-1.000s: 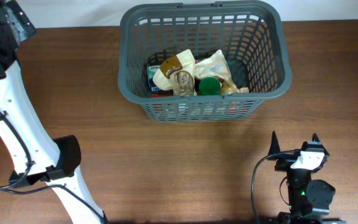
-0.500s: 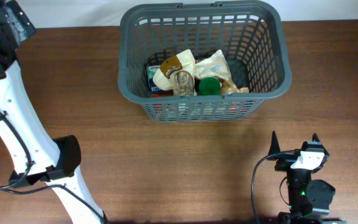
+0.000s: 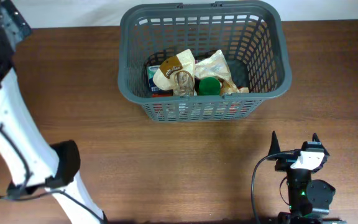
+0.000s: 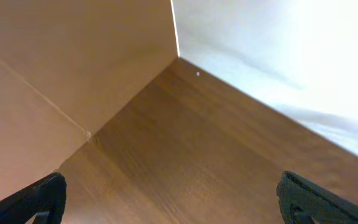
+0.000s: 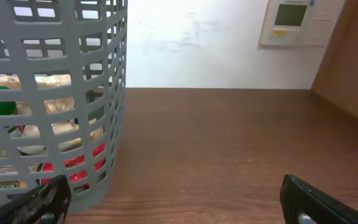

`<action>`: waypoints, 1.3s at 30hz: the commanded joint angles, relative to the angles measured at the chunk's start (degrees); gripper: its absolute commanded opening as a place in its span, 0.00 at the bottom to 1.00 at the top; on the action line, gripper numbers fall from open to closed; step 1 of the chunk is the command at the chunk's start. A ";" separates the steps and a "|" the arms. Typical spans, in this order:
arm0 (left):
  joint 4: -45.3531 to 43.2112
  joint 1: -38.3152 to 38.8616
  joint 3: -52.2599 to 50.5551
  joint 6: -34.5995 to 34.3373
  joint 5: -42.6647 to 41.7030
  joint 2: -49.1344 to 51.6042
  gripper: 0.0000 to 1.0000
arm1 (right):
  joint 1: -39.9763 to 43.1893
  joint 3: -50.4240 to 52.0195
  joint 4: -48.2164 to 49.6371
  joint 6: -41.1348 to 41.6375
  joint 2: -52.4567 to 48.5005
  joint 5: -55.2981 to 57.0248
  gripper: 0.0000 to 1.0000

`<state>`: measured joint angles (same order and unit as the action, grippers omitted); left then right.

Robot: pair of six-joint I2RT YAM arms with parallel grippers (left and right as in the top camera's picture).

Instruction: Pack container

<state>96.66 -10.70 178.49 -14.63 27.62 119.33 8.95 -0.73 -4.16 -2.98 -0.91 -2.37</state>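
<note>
The container, a large dark grey lattice basket, stands at the back middle of the table. Inside lie tan snack bags, a green round lid and something red low at the front. My right gripper rests at the front right, open and empty, pointing toward the basket. Its wrist view has the container's wall at the left, with the right gripper holding nothing. My left gripper is open over bare wood at the table's far left corner, away from the basket.
The white left arm runs along the table's left side, from the front edge to the back corner. A brown panel and a white wall meet behind that corner. A wall thermostat hangs beyond the table.
The left arm has shifted slightly toward the left edge of the overhead view. The right arm and the basket have not moved.
</note>
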 commanded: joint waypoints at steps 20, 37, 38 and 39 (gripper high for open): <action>-29.20 -0.24 -74.40 -0.81 -12.15 -63.04 0.99 | -0.42 0.42 -0.15 0.46 0.48 0.72 0.99; -55.56 -0.22 -127.93 -0.76 -17.42 -89.59 0.99 | -0.42 0.42 -0.15 0.48 0.48 0.72 0.99; -56.39 -0.22 -129.81 -0.76 -17.86 -90.79 0.99 | -0.42 0.42 -0.15 0.48 0.48 0.72 0.99; -57.22 -0.15 -131.82 -0.79 -18.45 -92.21 0.99 | -0.42 0.42 -0.15 0.48 0.48 0.72 0.99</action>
<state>41.52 -10.70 52.38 -15.05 12.16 31.18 8.95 -0.73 -4.23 -3.01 -0.91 -2.35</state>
